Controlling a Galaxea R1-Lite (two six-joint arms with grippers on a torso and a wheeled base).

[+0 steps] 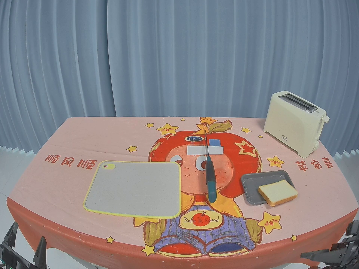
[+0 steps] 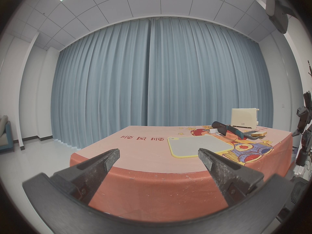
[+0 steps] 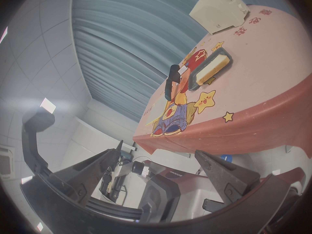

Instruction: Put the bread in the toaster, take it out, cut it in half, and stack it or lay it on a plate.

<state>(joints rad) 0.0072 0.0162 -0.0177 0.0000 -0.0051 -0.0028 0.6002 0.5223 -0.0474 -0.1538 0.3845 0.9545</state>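
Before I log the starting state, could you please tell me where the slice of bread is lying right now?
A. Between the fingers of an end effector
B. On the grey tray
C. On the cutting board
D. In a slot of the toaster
B: the bread slice lies flat on the grey tray, on the table in front of the toaster and apart from it.

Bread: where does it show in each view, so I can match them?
Head: bread on the tray, right of the knife.
Left wrist: bread past the knife, near the toaster.
Right wrist: bread on the tray, between knife and toaster.
Shared landmark: the toaster.
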